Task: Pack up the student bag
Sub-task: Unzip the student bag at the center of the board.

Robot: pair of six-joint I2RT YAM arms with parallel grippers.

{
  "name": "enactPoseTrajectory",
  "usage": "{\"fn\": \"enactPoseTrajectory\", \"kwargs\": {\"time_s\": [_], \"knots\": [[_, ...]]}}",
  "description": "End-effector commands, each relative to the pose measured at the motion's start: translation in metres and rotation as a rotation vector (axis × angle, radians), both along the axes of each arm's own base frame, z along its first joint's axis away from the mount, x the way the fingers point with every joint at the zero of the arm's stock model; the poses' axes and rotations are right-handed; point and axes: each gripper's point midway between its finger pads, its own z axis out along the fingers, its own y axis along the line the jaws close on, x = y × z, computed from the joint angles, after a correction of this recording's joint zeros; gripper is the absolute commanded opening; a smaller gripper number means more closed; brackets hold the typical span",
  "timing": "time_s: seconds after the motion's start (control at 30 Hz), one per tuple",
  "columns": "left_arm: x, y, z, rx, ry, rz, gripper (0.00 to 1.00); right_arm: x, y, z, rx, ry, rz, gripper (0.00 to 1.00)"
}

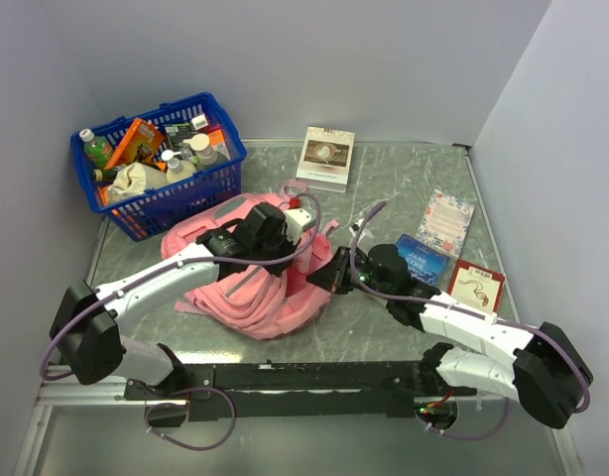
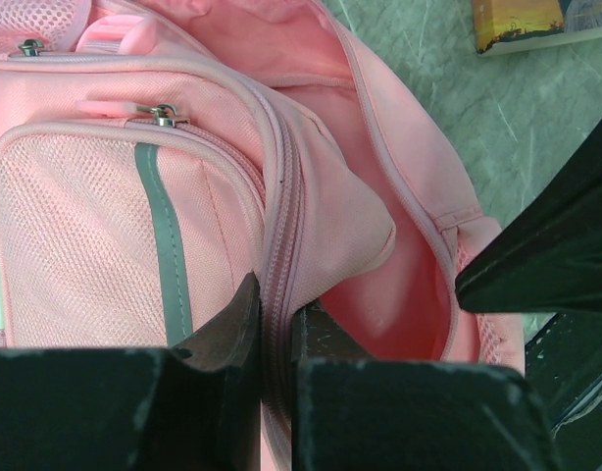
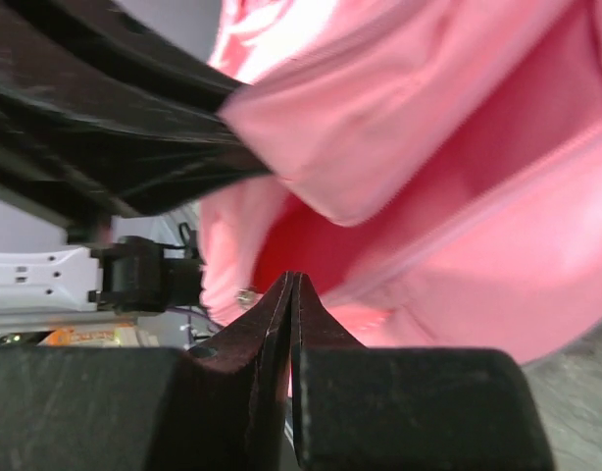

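Two grippers are seen at the student bag, which lies slumped approx. mid-table, just in front of the blue basket at the far-L corner. The bag's main compartment is unzipped, its mouth facing the R side and the pink lining exposed.

L gripper: clenched on the bag. The zip-edged rim between the front pocket and the main opening is pinched between its fingers. The mesh pocket with the grey stripe sits just L of that grip.

R gripper: fingers pressed together w/ no visible gap, tips at the lower lip of the bag's opening. No fabric is nipped between them. The L arm's black body crosses just above in the R wrist view.

Basket is packed w/ bottles and packets. A white book lies beyond the bag. A floral booklet, a blue book and a red-edged book lie to the R, apart from the bag.
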Motion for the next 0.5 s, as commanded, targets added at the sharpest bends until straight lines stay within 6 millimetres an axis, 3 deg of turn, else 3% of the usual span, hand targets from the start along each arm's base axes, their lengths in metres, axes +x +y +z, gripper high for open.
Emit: {"fn": "enactPoseTrajectory", "kwargs": {"time_s": [0.0, 0.07, 0.2, 0.3, 0.37, 0.43, 0.47], "knots": [[0.027, -0.011, 0.032, -0.082, -0.127, 0.039, 0.01, 0.004, 0.018, 0.018, 0.044, -0.024, 0.028, 0.07], [0.029, -0.012, 0.041, -0.088, -0.143, 0.035, 0.01, -0.002, 0.025, -0.001, 0.036, 0.02, 0.057, 0.06], [0.026, -0.015, 0.07, -0.123, -0.163, 0.006, 0.01, -0.005, 0.031, -0.06, -0.035, 0.136, 0.062, 0.0], [0.025, -0.012, 0.087, -0.136, -0.196, -0.003, 0.01, -0.009, 0.027, -0.089, -0.103, 0.188, 0.065, 0.0], [0.031, -0.009, 0.101, -0.136, -0.241, -0.009, 0.01, -0.006, 0.028, -0.098, -0.143, 0.2, 0.067, 0.0], [0.035, -0.005, 0.109, -0.13, -0.25, -0.008, 0.01, -0.012, 0.021, -0.122, -0.226, 0.266, 0.049, 0.0], [0.042, -0.002, 0.124, -0.148, -0.276, 0.004, 0.01, -0.011, 0.016, -0.13, -0.254, 0.279, 0.019, 0.0]]}}
